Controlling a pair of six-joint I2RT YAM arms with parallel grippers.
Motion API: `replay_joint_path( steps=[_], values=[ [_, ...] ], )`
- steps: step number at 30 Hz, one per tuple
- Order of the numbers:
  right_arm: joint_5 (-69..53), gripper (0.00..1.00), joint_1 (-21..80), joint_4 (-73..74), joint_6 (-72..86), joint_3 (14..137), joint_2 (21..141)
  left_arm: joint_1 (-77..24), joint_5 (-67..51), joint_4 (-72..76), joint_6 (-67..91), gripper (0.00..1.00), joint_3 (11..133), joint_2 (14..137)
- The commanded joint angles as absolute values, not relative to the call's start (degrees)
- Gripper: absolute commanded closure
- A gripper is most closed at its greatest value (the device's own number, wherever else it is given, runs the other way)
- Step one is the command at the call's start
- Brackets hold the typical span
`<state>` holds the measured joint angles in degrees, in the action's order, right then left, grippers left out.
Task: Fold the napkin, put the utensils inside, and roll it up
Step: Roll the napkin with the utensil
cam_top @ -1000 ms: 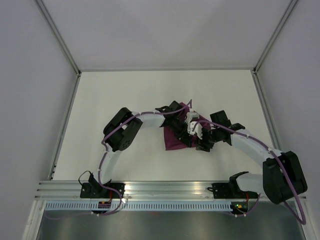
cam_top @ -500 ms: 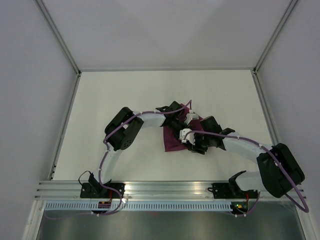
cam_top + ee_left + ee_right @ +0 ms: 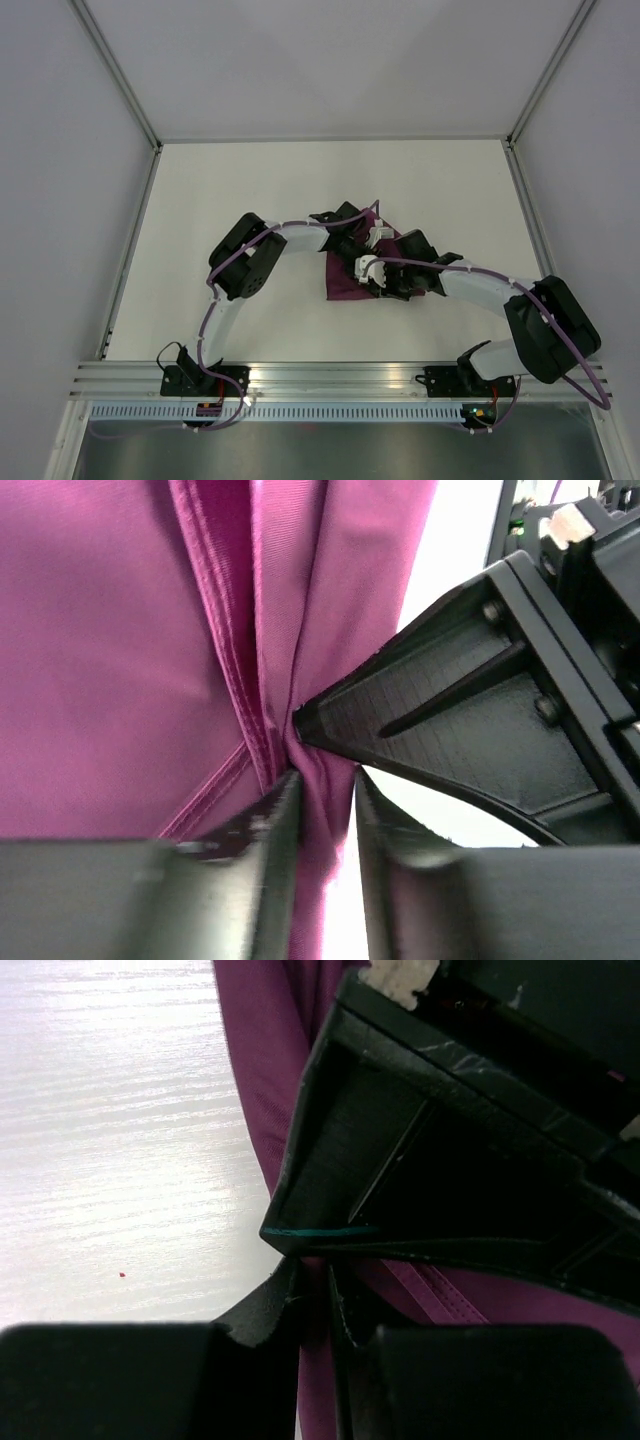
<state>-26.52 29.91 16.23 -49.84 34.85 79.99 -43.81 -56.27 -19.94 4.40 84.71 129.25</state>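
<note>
The white table (image 3: 230, 190) looks the same as it did a second ago. The napkin (image 3: 343, 282) lies bunched in the middle of the top view, with no big change in its place. The big change is my right arm (image 3: 480, 290). It was already reaching in from the right of the frame toward the middle and has come down lower, and now its tip is over the lower right part of the cloth, just beside my other arm's tip. My left gripper (image 3: 322, 800) has hardly moved. At the bottom of its own view it is letting go of a thick fold of the purple cloth, with the fingers opening and the cloth loose between them. My right gripper (image 3: 315, 1295) was spread wide a moment ago. Now, at the bottom of its own view, its fingers have come almost together, and a thin strip of cloth runs up between them, so it is pinching the napkin. The two tips nearly touch, nose to nose, on the same fold. I think this means I now hold the cloth with my right hand, while the left lets go. That should let me lift it or pull it flat to make the fold. The napkin is not folded neatly yet, so the task is only at its start.
</note>
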Motion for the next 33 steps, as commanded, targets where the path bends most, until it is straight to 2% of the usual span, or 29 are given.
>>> replay_joint_path(
  steps=[1,3,6,19,28,33],
  values=[
    [-28.65,0.91,29.97,20.73,-50.36,36.65,84.19,-43.33,-46.32,-22.86,5.62,0.61,82.18,127.72],
    [-30.05,0.92,29.19,23.81,-51.06,38.31,85.42,-42.37,-45.27,-21.45,7.47,0.54,81.48,125.87],
    [-33.22,0.92,26.99,26.98,-52.82,40.16,87.62,-40.61,-43.86,-17.94,10.19,0.50,79.90,121.48],
    [-44.29,0.93,16.70,41.39,-62.31,50.00,101.15,-34.54,-27.44,-6.69,18.37,0.48,69.36,104.86],
    [-47.45,0.93,12.75,53.15,-66.96,59.23,112.67,-37.70,-15.66,-0.62,6.18,0.45,61.44,92.83],
    [-48.08,0.93,11.43,55.98,-67.06,63.45,117.06,-46.92,-3.63,0.78,-4.55,0.44,59.24,91.06]
  ],
)
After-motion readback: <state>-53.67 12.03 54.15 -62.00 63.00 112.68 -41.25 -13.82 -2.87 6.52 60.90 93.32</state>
